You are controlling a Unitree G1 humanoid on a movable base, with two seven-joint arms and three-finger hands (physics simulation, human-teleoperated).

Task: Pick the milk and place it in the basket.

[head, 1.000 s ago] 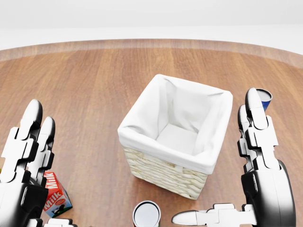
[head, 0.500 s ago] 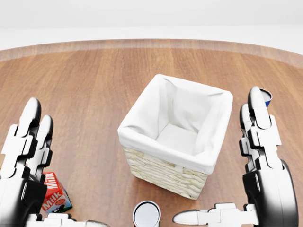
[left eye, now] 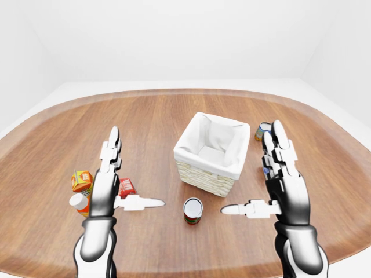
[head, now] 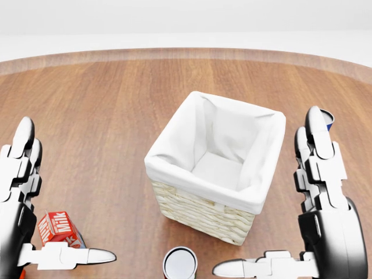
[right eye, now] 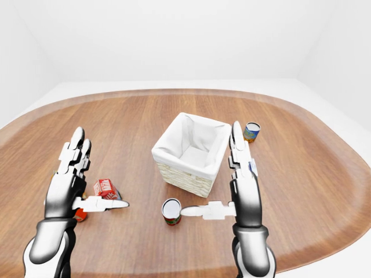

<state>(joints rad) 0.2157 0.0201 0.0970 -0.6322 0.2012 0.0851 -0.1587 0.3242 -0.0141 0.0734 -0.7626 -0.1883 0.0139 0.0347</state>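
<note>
The milk (head: 57, 228), a small red carton with "Milk" in white, sits on the wooden table at the bottom left of the head view. My left hand (left eye: 138, 168) is open; its fingers (head: 22, 168) rise just left of the carton and its thumb (head: 70, 256) stretches out below it, with no grip on the carton. The wicker basket (head: 197, 206) with a white cloth liner stands in the middle, empty. My right hand (left eye: 252, 169) is open to the right of the basket, fingers (head: 318, 168) up, holding nothing.
A can with a white top (head: 180, 264) stands below the basket, between my thumbs. A blue can (right eye: 251, 131) sits to the basket's upper right. An orange carton (left eye: 82, 180) and a white-capped bottle (left eye: 79, 202) lie left of the milk. The table (left eye: 156, 121) is round-edged.
My left hand has slid left in the head view, uncovering the milk, and its thumb now reaches out to the right under the carton. The right hand has hardly moved.
</note>
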